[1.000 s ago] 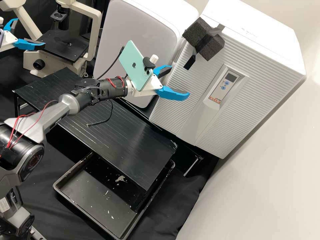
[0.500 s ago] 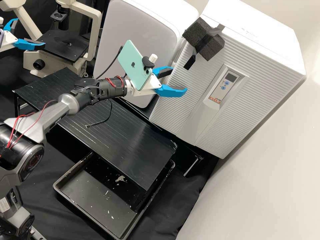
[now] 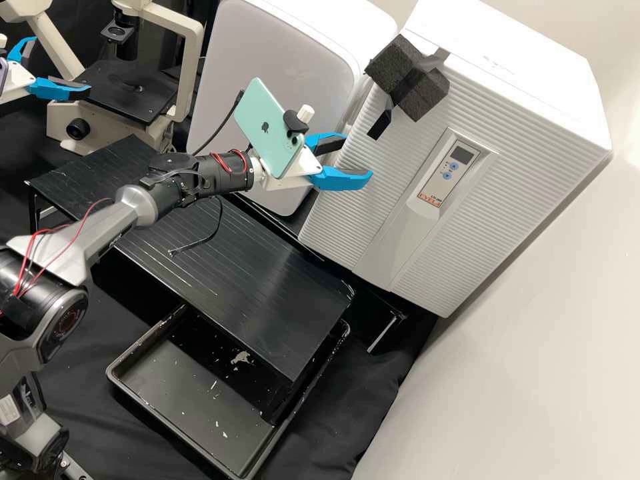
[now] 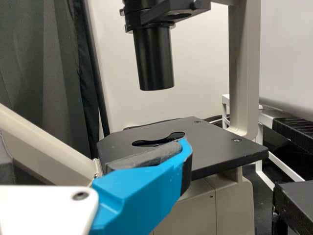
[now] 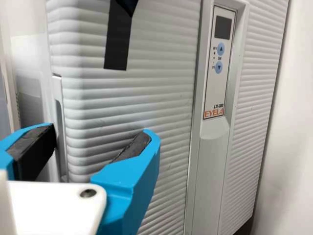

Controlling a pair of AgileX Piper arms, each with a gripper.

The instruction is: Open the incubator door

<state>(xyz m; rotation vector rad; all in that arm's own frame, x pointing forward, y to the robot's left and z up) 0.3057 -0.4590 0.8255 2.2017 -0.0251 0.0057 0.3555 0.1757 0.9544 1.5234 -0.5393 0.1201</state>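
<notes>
Incubator door (image 3: 373,220): shut, ribbed face at 3 o'clock from my right jaws in the high view. Step in hand, my read: get a grip on its near side edge. Doing it well meant one finger along the side by the slot (image 5: 59,117), the other on the ribbed face, edge centred between them, then a slow close. Pull after that had to follow the hinge arc; a straight tug risked slipping off the smooth plastic or dragging the whole incubator.

Right gripper (image 3: 358,159): jaws well parted, nothing held. They straddled that edge in the right wrist view, slot between the fingers. Contact with the door: couldn't tell. Control panel (image 3: 450,175) sat farther off at 3 o'clock, on the same front; no reason to touch it. Dark foam block (image 3: 410,80) was at 1 o'clock from the right jaws, with a black tab (image 3: 380,125) hanging at its lower end, so lifting on the way in could have snagged it.

Farther out: white cabinet (image 3: 273,73) at 10 to 11 o'clock, slatted stand (image 3: 227,267) near 8, tray (image 3: 200,393) near 7. Left gripper (image 3: 62,65): out at 10 o'clock by the microscope (image 3: 127,87), jaws wide apart, empty. I judged it not needed for this step.
</notes>
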